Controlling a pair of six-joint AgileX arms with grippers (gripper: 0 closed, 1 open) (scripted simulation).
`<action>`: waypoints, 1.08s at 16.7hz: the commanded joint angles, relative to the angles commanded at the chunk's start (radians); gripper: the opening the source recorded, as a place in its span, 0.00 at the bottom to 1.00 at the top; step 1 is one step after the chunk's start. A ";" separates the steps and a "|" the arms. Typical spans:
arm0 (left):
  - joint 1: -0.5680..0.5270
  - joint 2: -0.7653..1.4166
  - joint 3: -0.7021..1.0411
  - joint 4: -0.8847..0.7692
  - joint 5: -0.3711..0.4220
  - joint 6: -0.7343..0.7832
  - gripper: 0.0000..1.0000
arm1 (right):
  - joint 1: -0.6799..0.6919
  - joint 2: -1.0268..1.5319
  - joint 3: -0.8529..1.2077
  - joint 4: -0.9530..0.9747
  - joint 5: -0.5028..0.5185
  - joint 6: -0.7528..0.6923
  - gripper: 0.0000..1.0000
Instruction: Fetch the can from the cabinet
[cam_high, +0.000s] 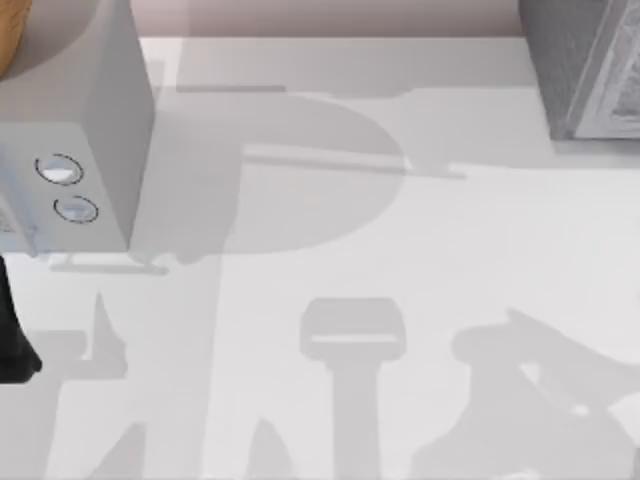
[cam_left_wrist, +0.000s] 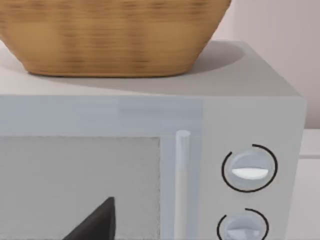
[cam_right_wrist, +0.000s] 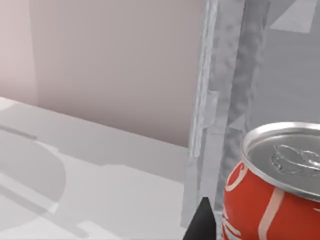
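Red can (cam_right_wrist: 272, 192) stands upright at the open front of the grey cabinet (cam_right_wrist: 227, 100), silver lid up, close before the right wrist camera. Cabinet sits at the table's (cam_high: 400, 300) far right corner. Right claw: one dark fingertip (cam_right_wrist: 202, 222) just beside the can; spread or pressed together, cannot tell. Left arm at the table's left edge, facing the microwave (cam_left_wrist: 240, 115); basket (cam_left_wrist: 110, 35) on top; its claw state likewise cannot tell
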 joint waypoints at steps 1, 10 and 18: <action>0.000 0.000 0.000 0.000 0.000 0.000 1.00 | -0.044 0.113 0.029 0.070 -0.079 -0.007 0.00; 0.000 0.000 0.000 0.000 0.000 0.000 1.00 | -0.347 0.904 0.237 0.557 -0.633 -0.053 0.00; 0.000 0.000 0.000 0.000 0.000 0.000 1.00 | -0.393 1.016 0.271 0.634 -0.718 -0.060 0.00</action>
